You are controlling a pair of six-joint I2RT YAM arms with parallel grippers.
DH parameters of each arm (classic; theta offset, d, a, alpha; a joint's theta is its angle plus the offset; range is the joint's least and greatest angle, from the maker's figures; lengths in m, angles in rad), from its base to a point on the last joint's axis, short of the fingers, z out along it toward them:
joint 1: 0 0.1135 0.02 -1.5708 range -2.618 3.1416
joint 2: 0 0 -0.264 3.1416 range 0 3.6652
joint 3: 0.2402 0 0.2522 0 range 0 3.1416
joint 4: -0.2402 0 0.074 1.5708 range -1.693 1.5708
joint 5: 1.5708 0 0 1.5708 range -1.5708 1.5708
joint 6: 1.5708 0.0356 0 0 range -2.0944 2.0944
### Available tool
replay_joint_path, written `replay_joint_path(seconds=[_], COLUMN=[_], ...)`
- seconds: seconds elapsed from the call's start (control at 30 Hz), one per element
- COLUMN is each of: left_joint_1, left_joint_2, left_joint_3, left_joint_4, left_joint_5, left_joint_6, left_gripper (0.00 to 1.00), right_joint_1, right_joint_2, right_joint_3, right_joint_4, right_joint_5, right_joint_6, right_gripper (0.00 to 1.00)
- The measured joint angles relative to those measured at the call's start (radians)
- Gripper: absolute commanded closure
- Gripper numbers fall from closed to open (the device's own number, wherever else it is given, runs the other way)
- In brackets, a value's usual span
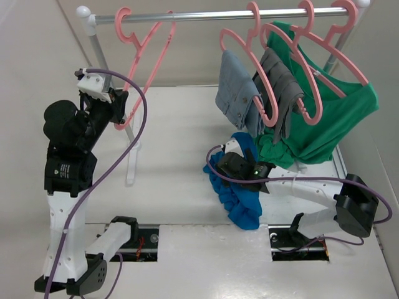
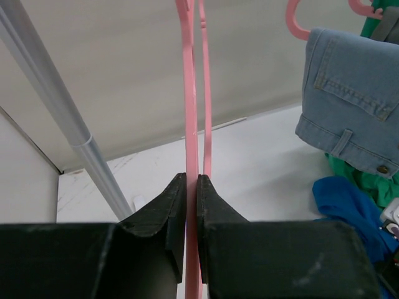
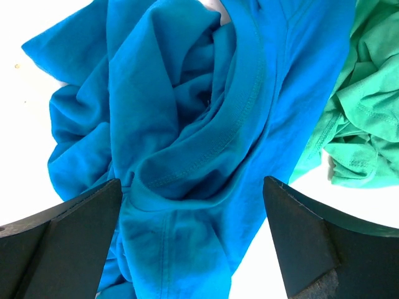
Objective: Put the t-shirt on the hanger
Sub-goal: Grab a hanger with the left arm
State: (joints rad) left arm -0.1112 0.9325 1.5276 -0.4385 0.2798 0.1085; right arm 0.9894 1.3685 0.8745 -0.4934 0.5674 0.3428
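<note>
The empty salmon-pink hanger (image 1: 147,59) hangs by its hook from the rail at the far left. My left gripper (image 1: 123,107) is raised and shut on its lower end; in the left wrist view the pink bar (image 2: 190,112) runs up from between my closed fingers. The blue t-shirt (image 1: 240,198) lies crumpled on the table at centre right. My right gripper (image 1: 240,157) hovers just above it, open and empty. In the right wrist view the shirt's collar and folds (image 3: 187,143) lie between my spread fingertips (image 3: 93,212).
A metal rail (image 1: 218,15) on a white stand crosses the back. Three more pink hangers on it carry a denim garment (image 1: 237,93), a grey garment (image 1: 280,93) and a green shirt (image 1: 327,118), which droops onto the table right beside the blue shirt.
</note>
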Motion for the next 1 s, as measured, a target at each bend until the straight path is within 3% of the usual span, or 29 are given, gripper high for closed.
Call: replay_joint_path(seconds=[0.7,1.0], left_joint_1=[0.001,0.001], left_joint_2=[-0.058,-0.342], left_joint_3=[-0.073,-0.373], left_joint_4=[0.231,0.200], left_joint_5=[-0.019,-0.021], left_joint_6=[0.055,0.135], left_gripper=[1.00,1.00], right_joint_1=[0.000,0.034], right_joint_2=[-0.058,-0.094], right_joint_3=[0.000,0.064], right_joint_4=[-0.001,-0.002], right_joint_5=[0.000,-0.028], right_joint_6=[-0.036,-0.129], right_gripper=[0.01,0.01])
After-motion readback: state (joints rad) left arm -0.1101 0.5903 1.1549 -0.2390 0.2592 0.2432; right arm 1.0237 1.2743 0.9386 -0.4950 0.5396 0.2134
